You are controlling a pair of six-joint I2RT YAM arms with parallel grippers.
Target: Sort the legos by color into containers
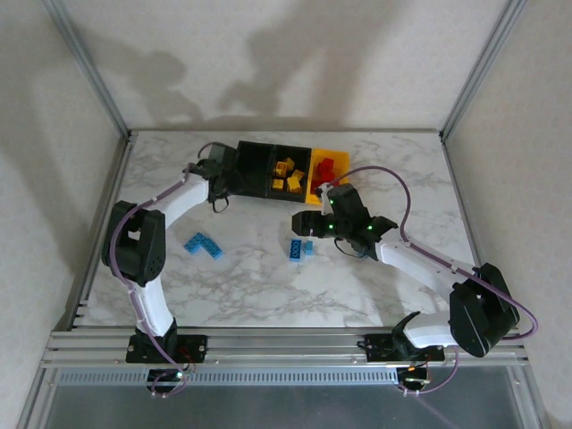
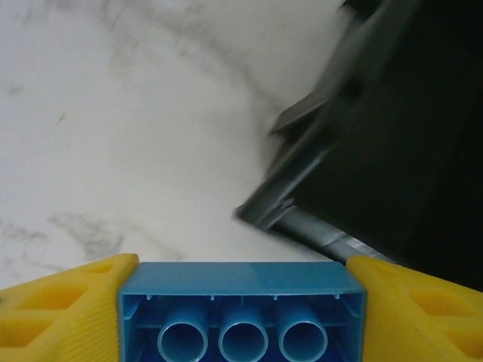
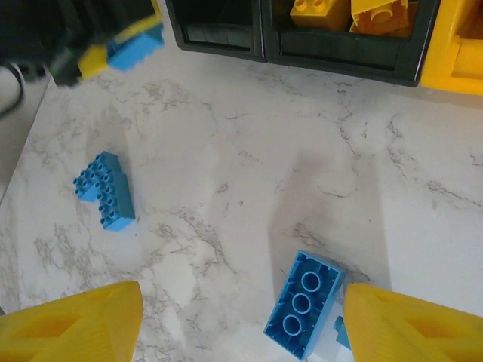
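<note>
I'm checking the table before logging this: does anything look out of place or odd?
One loose blue brick lies upside down on the table, tubes up. Otherwise tidy: yellow bricks and red bricks sit in separate bins.

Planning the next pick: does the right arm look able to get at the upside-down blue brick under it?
Probably yes: the right gripper hangs open over the upside-down blue brick, nothing covers it, though another blue piece sits close beside it.

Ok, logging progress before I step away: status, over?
Left gripper shut on blue brick, beside end black bin. Right gripper open above upturned blue brick. Blue pair loose on table, nothing blocking.
</note>
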